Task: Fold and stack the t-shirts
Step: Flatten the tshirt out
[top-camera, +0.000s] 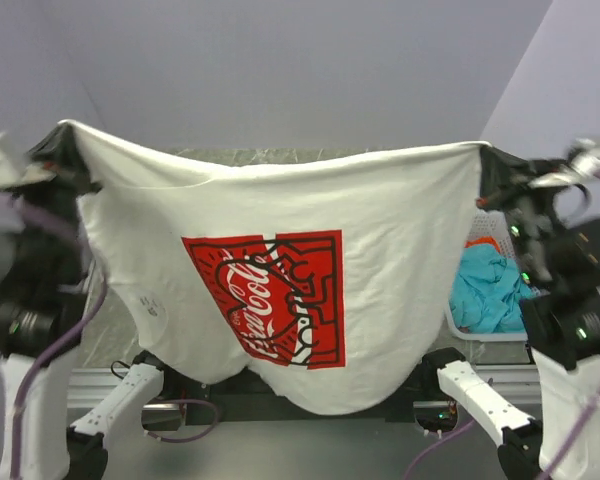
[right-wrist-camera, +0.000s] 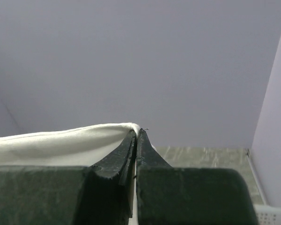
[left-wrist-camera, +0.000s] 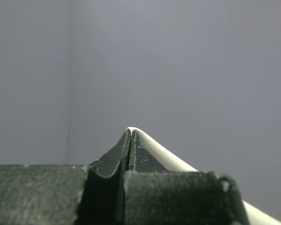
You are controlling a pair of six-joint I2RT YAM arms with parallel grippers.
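Note:
The white t-shirt with the red square Coca-Cola print hangs spread out in the air between my two arms, sagging in the middle. My left gripper is shut on its upper left corner; the white cloth edge runs from the shut tips. My right gripper is shut on the upper right corner; white cloth leaves the shut tips to the left. The teal t-shirt and a bit of the red-orange one lie in the basket at right.
A white plastic mesh basket stands at the right, partly behind the hanging shirt. The grey-green table top lies below, mostly hidden by the shirt. Grey walls stand behind and to the right.

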